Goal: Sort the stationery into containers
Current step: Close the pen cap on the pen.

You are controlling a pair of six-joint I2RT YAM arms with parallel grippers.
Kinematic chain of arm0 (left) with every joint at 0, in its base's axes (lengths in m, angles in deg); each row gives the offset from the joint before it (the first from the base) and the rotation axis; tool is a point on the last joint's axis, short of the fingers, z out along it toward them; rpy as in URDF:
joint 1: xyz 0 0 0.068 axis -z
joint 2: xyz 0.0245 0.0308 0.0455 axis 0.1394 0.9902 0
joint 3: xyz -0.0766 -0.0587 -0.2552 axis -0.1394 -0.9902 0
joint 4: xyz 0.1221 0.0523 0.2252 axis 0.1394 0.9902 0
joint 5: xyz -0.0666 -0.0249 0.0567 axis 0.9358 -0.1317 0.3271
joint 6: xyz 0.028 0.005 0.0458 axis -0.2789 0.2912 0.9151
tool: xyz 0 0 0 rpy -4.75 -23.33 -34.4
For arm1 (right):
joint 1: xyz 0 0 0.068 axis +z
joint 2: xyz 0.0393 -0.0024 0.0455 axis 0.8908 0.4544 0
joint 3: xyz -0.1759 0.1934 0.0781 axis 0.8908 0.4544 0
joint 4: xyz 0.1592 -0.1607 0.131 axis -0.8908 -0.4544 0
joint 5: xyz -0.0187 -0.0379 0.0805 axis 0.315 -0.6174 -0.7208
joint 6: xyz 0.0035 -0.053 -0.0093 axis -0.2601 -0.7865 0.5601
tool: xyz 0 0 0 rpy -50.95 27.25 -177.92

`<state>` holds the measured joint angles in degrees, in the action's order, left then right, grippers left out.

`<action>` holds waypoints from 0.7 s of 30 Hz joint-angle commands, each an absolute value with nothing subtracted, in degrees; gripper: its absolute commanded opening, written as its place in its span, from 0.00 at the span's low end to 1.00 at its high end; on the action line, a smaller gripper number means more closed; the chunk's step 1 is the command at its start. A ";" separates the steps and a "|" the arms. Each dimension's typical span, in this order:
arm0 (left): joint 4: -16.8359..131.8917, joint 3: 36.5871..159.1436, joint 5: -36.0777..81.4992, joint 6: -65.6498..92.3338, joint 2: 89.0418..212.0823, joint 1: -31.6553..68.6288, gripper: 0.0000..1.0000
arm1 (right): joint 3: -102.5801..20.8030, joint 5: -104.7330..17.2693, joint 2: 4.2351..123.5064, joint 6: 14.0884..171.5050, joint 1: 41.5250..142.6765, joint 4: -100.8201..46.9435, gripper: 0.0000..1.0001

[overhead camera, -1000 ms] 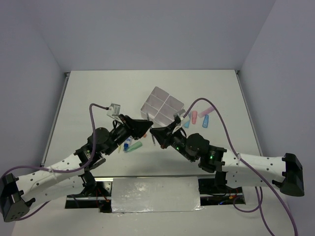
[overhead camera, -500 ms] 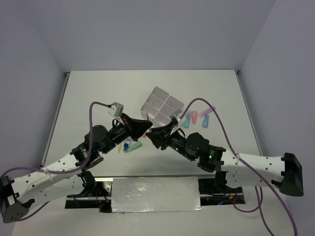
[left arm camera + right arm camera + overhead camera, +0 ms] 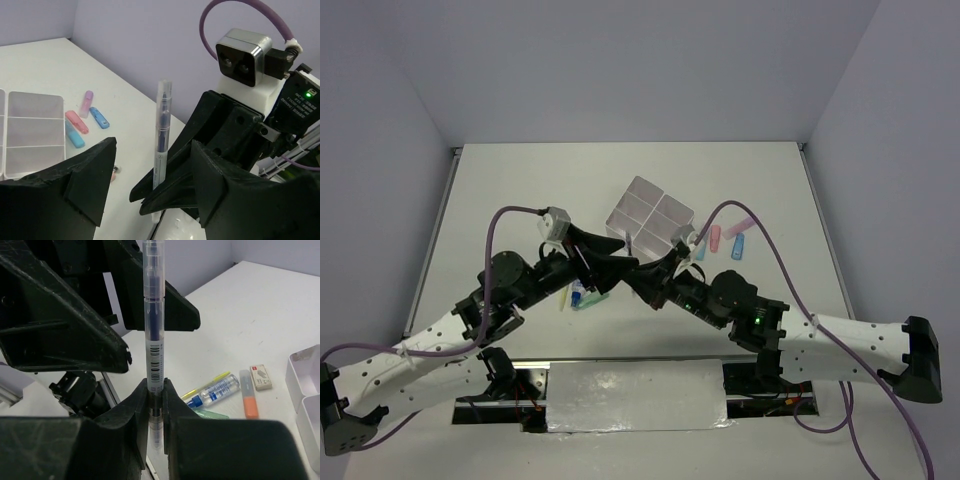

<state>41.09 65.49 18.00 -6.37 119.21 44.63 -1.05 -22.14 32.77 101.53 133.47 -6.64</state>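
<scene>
A white pen (image 3: pixel 152 330) with a blue core and a barcode stands between the two arms, and my right gripper (image 3: pixel 155 390) is shut on its lower part. My left gripper (image 3: pixel 152 150) is open, its fingers (image 3: pixel 90 175) either side of the same pen (image 3: pixel 162 135) without touching it. From above, both grippers (image 3: pixel 625 268) meet just in front of the white six-compartment container (image 3: pixel 650 215). On the table below lie a blue-capped tube (image 3: pixel 215 390), a yellow pen (image 3: pixel 212 381), a green highlighter (image 3: pixel 210 414), an orange highlighter (image 3: pixel 249 400) and an eraser (image 3: pixel 261 376).
Right of the container lie a pink highlighter (image 3: pixel 714 238), two blue ones (image 3: pixel 738 245) and a lilac one (image 3: pixel 740 225). The right arm's camera (image 3: pixel 243 54) and cable (image 3: pixel 240 10) hang close in front of the left wrist. A taped metal plate (image 3: pixel 635 395) lies between the arm bases.
The two grippers have risen a little. My left jaws, closed half a second ago, now stand apart, and the right jaws have closed on the pen.
</scene>
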 commanded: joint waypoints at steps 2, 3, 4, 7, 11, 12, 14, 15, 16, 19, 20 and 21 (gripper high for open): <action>40.30 69.98 15.16 -4.61 118.84 44.63 0.73 | -1.55 -21.50 32.18 101.10 133.55 -6.04 0.00; 40.30 70.60 15.07 -4.52 118.92 44.63 0.72 | -1.55 -21.59 32.27 101.27 133.55 -6.30 0.00; 40.30 71.22 14.89 -4.26 119.10 44.63 0.72 | -1.47 -21.68 32.45 101.28 133.55 -6.22 0.00; 40.99 73.50 14.71 -3.47 119.80 44.63 0.69 | -1.82 -21.85 32.89 101.10 133.64 -6.65 0.00; 41.35 75.53 14.71 -2.85 121.12 44.63 0.63 | -2.52 -22.03 33.59 100.84 133.55 -7.45 0.00; 41.26 75.70 14.71 -2.76 121.64 44.63 0.57 | -2.52 -22.20 33.68 100.84 133.55 -7.45 0.00; 41.18 76.14 14.71 -2.85 122.17 44.55 0.53 | -2.69 -22.55 33.85 100.66 133.46 -7.45 0.00; 41.26 76.23 14.80 -2.85 122.70 44.63 0.52 | -2.78 -22.73 33.94 100.66 133.64 -7.62 0.00; 41.52 76.41 14.71 -3.03 122.97 44.63 0.51 | -2.78 -22.82 33.94 100.75 133.55 -7.71 0.00; 42.05 76.06 14.71 -3.20 123.50 44.63 0.44 | -2.96 -22.73 33.77 100.75 133.55 -7.97 0.00; 42.05 75.80 14.71 -3.20 123.58 44.63 0.43 | -2.96 -22.56 33.59 100.75 133.64 -7.97 0.00; 41.97 75.62 14.71 -3.29 123.41 44.63 0.40 | -2.96 -22.38 33.50 100.66 133.55 -7.97 0.00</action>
<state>43.01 74.36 14.57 -3.66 123.41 44.54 -1.05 -21.76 33.81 101.51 133.45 -9.39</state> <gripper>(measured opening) 0.415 0.173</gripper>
